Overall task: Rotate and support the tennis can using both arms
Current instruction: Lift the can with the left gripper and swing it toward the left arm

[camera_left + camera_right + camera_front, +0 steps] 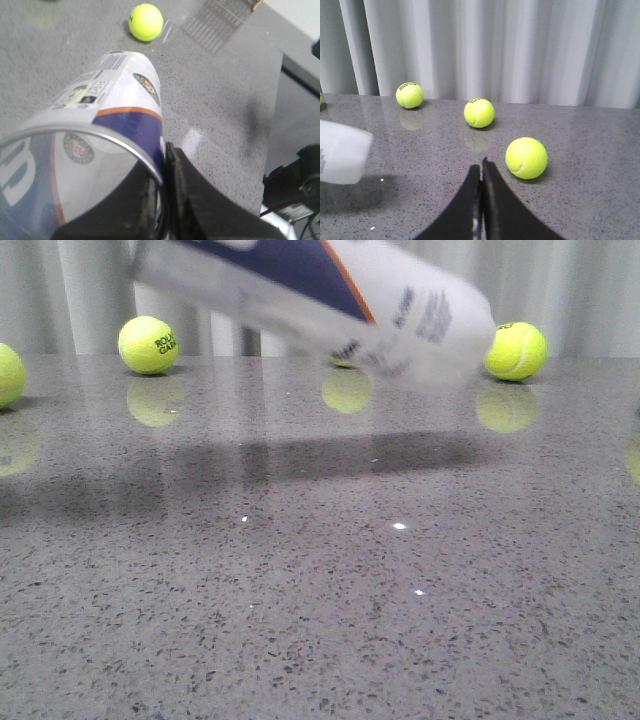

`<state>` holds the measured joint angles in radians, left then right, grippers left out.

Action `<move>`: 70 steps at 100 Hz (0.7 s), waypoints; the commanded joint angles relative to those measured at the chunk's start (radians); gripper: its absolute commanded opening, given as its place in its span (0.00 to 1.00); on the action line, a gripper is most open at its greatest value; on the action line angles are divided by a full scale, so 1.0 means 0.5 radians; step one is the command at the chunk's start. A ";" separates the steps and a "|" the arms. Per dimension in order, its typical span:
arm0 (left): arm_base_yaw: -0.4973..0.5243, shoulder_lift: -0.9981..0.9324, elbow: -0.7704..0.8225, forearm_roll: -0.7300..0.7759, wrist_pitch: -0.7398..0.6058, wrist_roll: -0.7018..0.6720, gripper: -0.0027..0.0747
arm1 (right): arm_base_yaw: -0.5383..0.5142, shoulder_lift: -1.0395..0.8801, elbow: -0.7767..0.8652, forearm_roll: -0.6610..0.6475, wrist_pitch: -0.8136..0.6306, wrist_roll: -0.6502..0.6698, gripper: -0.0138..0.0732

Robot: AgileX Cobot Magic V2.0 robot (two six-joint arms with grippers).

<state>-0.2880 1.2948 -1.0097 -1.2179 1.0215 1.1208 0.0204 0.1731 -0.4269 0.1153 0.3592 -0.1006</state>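
The tennis can [320, 300] hangs above the table, near horizontal, with its rim end higher at the left and its closed end lower at the right. Its white and navy label and orange stripe show. In the left wrist view my left gripper [164, 150] is shut on the can's silver rim [115, 142], one finger inside the open mouth and one outside against the navy wall [137, 125]. My right gripper [481, 167] is shut and empty, well above the table. The can's closed end [342, 157] shows blurred well off to one side of it. Neither gripper shows in the front view.
Several tennis balls lie on the grey speckled table [320, 590]: far left [148, 344], far right [516, 350], one behind the can [345, 362]. One ball [526, 157] lies beyond and below my right fingers. A curtain hangs behind. The table's edge [272, 125] runs beside the left arm.
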 commanded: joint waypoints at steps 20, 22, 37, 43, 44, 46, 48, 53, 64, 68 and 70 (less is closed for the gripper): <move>-0.017 -0.702 -0.052 0.854 -0.101 -0.769 0.01 | -0.008 0.022 -0.049 0.013 -0.155 -0.003 0.08; -0.017 -0.739 -0.052 0.938 -0.096 -0.846 0.01 | -0.008 0.022 -0.049 0.013 -0.155 -0.003 0.08; -0.017 -0.921 -0.064 1.466 -0.053 -1.337 0.01 | -0.008 0.022 -0.049 0.013 -0.155 -0.003 0.08; -0.017 -0.945 -0.098 1.649 0.028 -1.503 0.01 | -0.008 0.022 -0.049 0.013 -0.155 -0.003 0.08; -0.017 -0.945 -0.104 1.667 0.040 -1.520 0.01 | -0.008 0.022 -0.049 0.013 -0.155 -0.003 0.08; -0.017 -0.945 -0.120 1.718 0.075 -1.568 0.01 | -0.008 0.022 -0.049 0.013 -0.155 -0.003 0.08; -0.017 -0.945 -0.140 1.766 0.112 -1.609 0.01 | -0.008 0.022 -0.049 0.013 -0.155 -0.003 0.08; -0.017 -0.945 -0.185 1.858 0.192 -1.681 0.01 | -0.008 0.022 -0.049 0.013 -0.155 -0.003 0.08; -0.017 -0.945 -0.267 1.987 0.309 -1.764 0.01 | -0.008 0.022 -0.049 0.013 -0.155 -0.003 0.08; -0.017 -0.945 -0.288 2.022 0.341 -1.784 0.01 | -0.008 0.022 -0.049 0.013 -0.155 -0.003 0.08; -0.017 -0.942 -0.296 2.052 0.360 -1.800 0.01 | -0.008 0.022 -0.049 0.013 -0.155 -0.003 0.08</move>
<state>-0.2880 0.8288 -1.1030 -0.2222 1.2094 0.2696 0.0204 0.1731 -0.4269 0.1153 0.3592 -0.1006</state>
